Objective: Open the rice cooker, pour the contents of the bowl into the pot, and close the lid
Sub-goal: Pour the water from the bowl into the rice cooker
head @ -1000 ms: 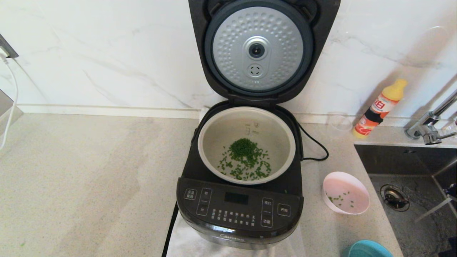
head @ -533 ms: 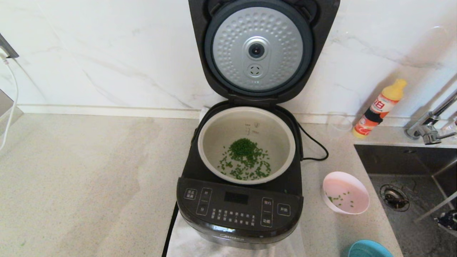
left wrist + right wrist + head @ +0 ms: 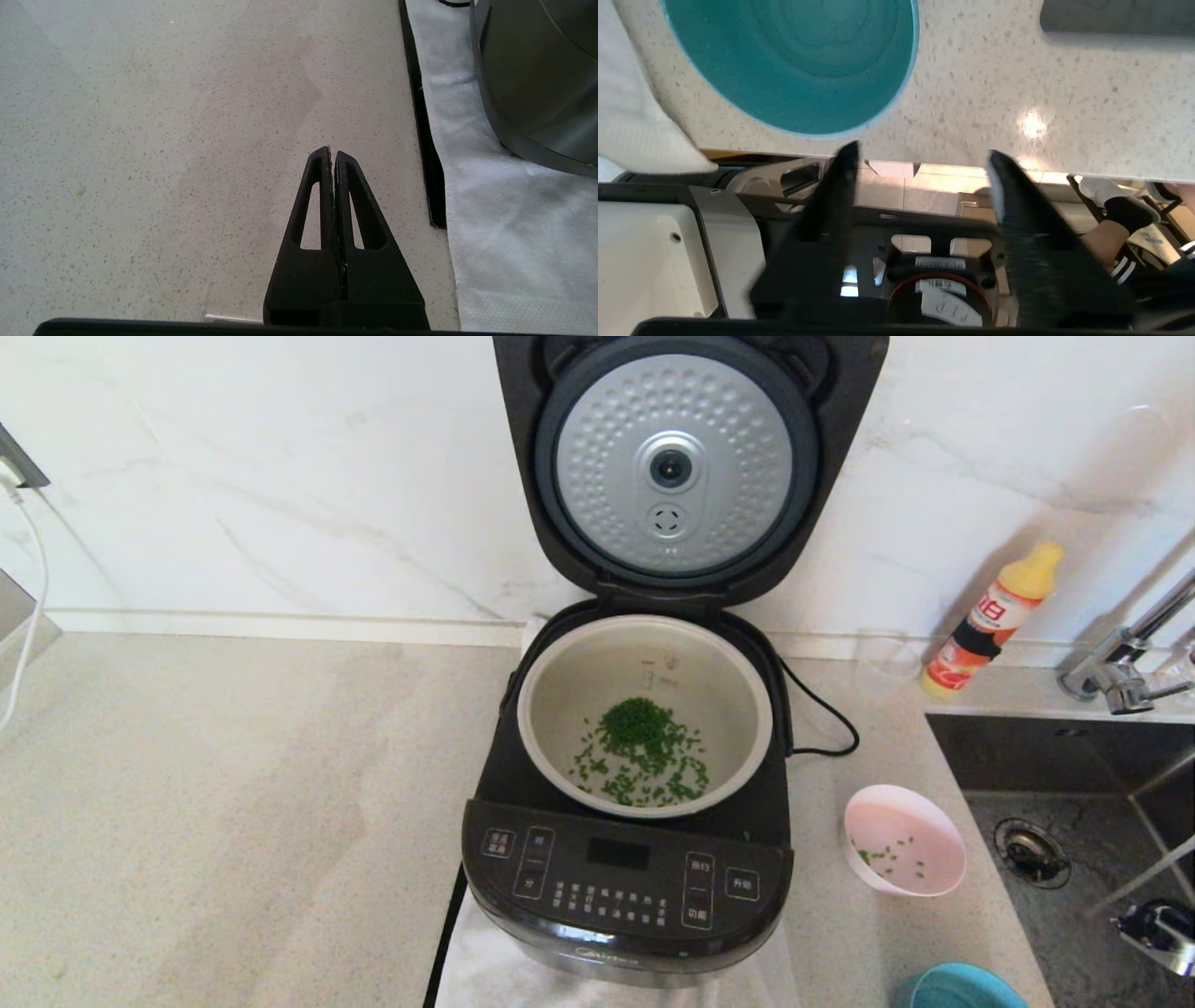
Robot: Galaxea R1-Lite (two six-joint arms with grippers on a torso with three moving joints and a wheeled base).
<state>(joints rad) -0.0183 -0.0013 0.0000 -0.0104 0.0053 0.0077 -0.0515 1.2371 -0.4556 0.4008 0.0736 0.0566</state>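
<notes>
The black rice cooker (image 3: 625, 887) stands at the middle of the counter with its lid (image 3: 672, 467) swung up, the dimpled silver plate facing me. Chopped green bits lie heaped in the pale pot (image 3: 597, 681). To the cooker's right the pink bowl (image 3: 934, 845) rests upright on the counter, only a few green bits left in it. My right gripper (image 3: 922, 151) is open and empty beyond the counter's front edge; part of that arm (image 3: 1158, 926) shows over the sink. My left gripper (image 3: 331, 150) is shut, low over bare counter left of the rice cooker (image 3: 537, 70).
A teal bowl (image 3: 966, 987) sits at the counter's front edge, near my right gripper, also the teal bowl (image 3: 794, 60). The sink (image 3: 1074, 859), tap (image 3: 1120, 663), an orange bottle (image 3: 994, 616) and a clear cup (image 3: 887, 658) are at the right. A white cloth (image 3: 490, 186) lies under the cooker.
The visible part of my right arm has come further into view from the right edge, leftward and toward the front. Cooker, lid, pot and bowl have not moved.
</notes>
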